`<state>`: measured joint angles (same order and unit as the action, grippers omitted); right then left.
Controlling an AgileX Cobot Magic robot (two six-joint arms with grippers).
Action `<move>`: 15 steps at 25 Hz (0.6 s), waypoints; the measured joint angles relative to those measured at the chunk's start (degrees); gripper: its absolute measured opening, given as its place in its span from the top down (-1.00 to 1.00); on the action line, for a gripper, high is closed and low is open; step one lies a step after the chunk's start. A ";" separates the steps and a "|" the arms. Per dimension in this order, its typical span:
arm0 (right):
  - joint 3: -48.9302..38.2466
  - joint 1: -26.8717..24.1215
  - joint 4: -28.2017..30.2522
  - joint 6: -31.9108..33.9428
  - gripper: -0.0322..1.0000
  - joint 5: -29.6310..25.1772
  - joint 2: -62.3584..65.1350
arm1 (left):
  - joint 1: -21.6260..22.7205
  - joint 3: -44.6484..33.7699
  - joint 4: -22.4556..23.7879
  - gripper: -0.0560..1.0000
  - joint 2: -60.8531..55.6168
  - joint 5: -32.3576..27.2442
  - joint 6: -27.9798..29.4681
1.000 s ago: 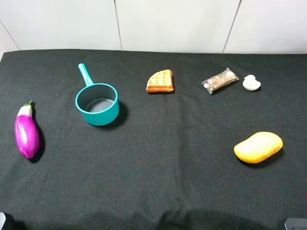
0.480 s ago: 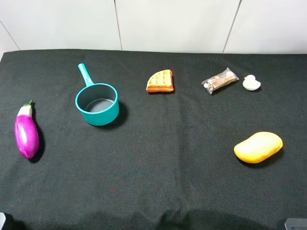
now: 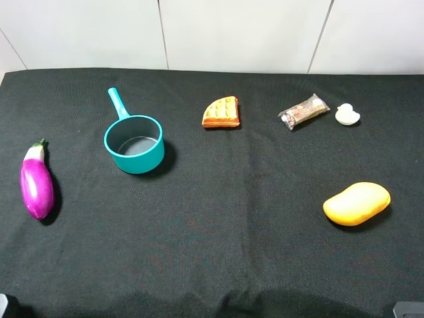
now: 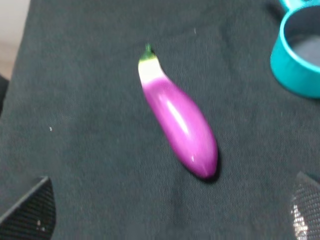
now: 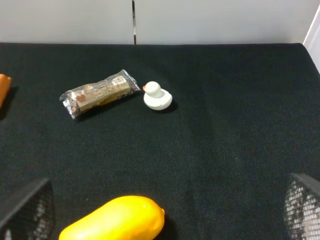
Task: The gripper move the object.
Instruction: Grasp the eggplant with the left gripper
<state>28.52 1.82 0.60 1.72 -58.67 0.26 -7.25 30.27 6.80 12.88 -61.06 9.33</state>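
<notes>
Six things are lying spread out on the black worktop (image 3: 232,225), and the purple eggplant (image 3: 37,182) is resting on its side at the far left, close to the worktop's left edge, about midway between near and far. Its white end and small green stem are pointing toward the far side, and its rounded purple end is pointing near. A teal pot (image 3: 134,142) is standing upright to the right of the eggplant and a little farther back, well apart from it, with its handle pointing far and slightly left. A wedge of waffle (image 3: 221,112) is lying near the far middle. A wrapped snack bar (image 3: 304,111) and a small white duck (image 3: 347,114) are sitting just beside each other at the far right without touching. A yellow-orange mango (image 3: 356,203) is lying on the right, nearer than the duck. The left gripper (image 4: 167,212) is holding its jaws spread wide. Its two dark fingertips (image 4: 30,215) are showing at opposite edges of the left wrist view, and the eggplant (image 4: 177,125) is lying on the cloth beyond them, touching neither. The right gripper (image 5: 167,205) is likewise gaping wide, clasping nothing, with the mango (image 5: 112,220) lying just beyond its fingertips (image 5: 27,212).
</notes>
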 joint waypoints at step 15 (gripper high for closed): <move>0.00 0.00 0.00 0.00 -0.41 0.00 0.00 | 0.00 2.98 -2.09 -0.98 23.41 3.89 3.48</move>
<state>28.52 1.82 0.60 1.72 -58.67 0.26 -7.25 33.25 4.71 36.28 -57.17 12.81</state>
